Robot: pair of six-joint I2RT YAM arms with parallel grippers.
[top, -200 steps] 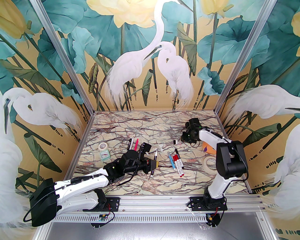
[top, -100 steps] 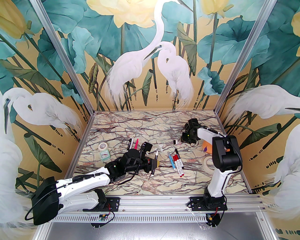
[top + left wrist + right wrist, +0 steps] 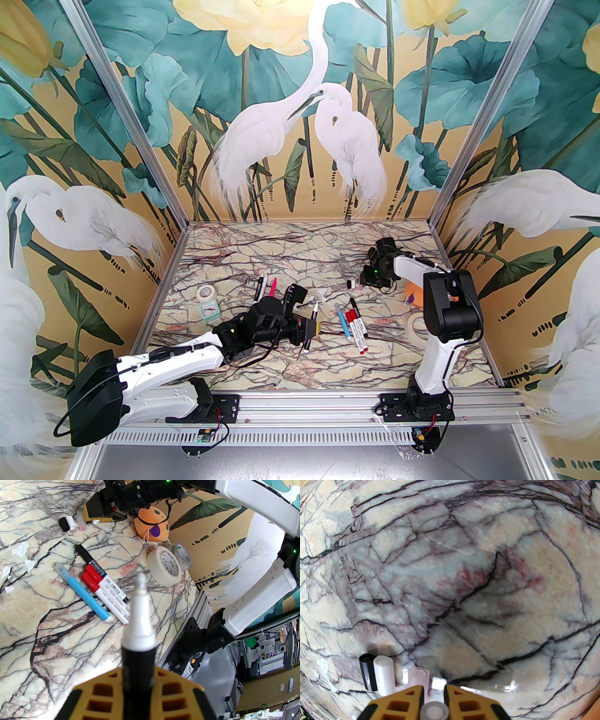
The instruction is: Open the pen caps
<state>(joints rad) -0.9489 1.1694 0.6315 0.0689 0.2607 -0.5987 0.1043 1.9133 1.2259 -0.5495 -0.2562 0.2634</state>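
Four caps crowded my right pincer (image 3: 433, 691). A greyish cap (image 3: 434, 710) sat between its fingers, and I could not tell whether I was clamping it or merely loose around it. A black cap (image 3: 368, 672) and a white cap (image 3: 384, 674) lay side by side on the marble table (image 3: 511, 597) at ten o'clock from the fingertips. A pink cap (image 3: 418, 676) lay right against one finger at eleven. Seen from above, that heap sat toward two o'clock on the table.

If the greyish cap fell, I judged it could roll on the smooth stone or knock the others apart. Any sideways pull-out could drag the pink one along.

My left pincer (image 3: 138, 676) was clenched on an uncapped pen (image 3: 140, 620), nib bare and pointing away from me. Dipping the wrist risked smearing ink on the marble.

At three o'clock from it lay a blue pen (image 3: 84, 597), two red-capped markers (image 3: 93, 583) and a black-capped marker (image 3: 84, 552), bunched tightly enough to make a clean pick awkward. Beyond them a tape roll (image 3: 164, 566) and an orange toy (image 3: 152, 524) stood close by my right arm.
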